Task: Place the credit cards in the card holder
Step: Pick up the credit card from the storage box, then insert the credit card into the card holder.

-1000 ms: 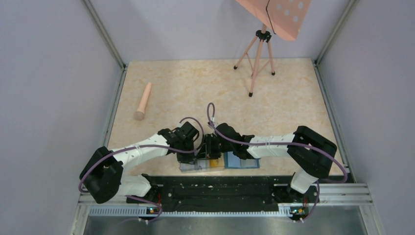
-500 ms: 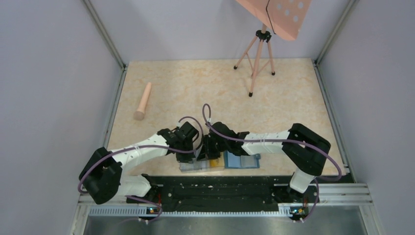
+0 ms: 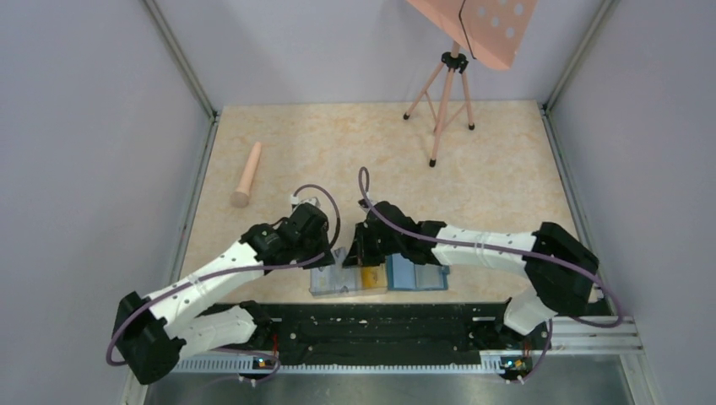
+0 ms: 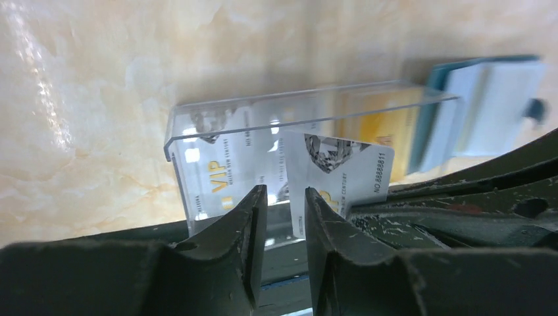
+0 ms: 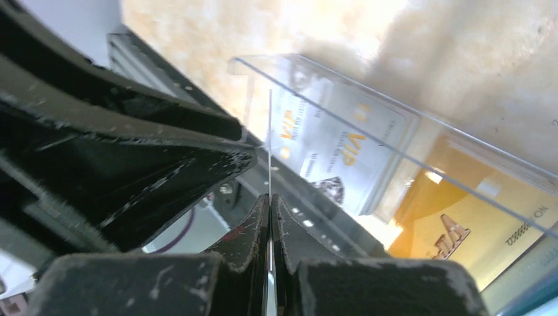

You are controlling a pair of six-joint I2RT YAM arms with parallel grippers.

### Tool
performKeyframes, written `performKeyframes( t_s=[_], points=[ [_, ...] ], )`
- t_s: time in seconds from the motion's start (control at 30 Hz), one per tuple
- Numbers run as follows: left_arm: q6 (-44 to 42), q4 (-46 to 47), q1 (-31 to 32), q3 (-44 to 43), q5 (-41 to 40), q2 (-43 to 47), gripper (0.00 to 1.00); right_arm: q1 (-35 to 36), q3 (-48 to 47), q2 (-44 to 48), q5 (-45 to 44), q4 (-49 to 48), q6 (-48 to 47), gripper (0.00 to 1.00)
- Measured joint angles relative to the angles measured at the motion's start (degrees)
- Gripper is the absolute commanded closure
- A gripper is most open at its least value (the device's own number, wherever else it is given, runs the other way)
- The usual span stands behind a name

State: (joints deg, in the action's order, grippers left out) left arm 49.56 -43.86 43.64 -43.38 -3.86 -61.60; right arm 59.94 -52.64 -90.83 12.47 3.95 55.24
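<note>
Pinches a white card (image 5: 270,138) in the closed right claw (image 5: 270,201) at the clear box (image 5: 395,141). Holds the left claw (image 4: 285,204) parted, empty. Leaves the teal card holder (image 3: 416,277) flat beside that box.

Table (image 3: 507,169) open across middle and right, tripod (image 3: 443,101) legs barring far centre, wooden roller (image 3: 247,175) far left, near edge crowded by clear box (image 3: 338,280), card holder (image 3: 418,275) just beside, left gripper (image 3: 335,256) and right gripper (image 3: 359,251) close together above, right pinching a card (image 5: 270,145) edge-on
</note>
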Motion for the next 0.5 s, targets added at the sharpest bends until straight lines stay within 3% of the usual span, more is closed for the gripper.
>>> performKeyframes(
  t_s=[0.27, 0.5],
  points=[
    [1.0, 1.6, 0.0, -1.5, 0.0, 11.4, 0.46, -1.2, 2.7, 12.7, -1.4, 0.0, 0.0, 1.00],
    [3.2, 17.5, -0.9, 5.9, 11.2, 19.0, 0.43, -6.2, 12.2, 25.2, 2.2, 0.4, 1.7, 1.00]
  ],
)
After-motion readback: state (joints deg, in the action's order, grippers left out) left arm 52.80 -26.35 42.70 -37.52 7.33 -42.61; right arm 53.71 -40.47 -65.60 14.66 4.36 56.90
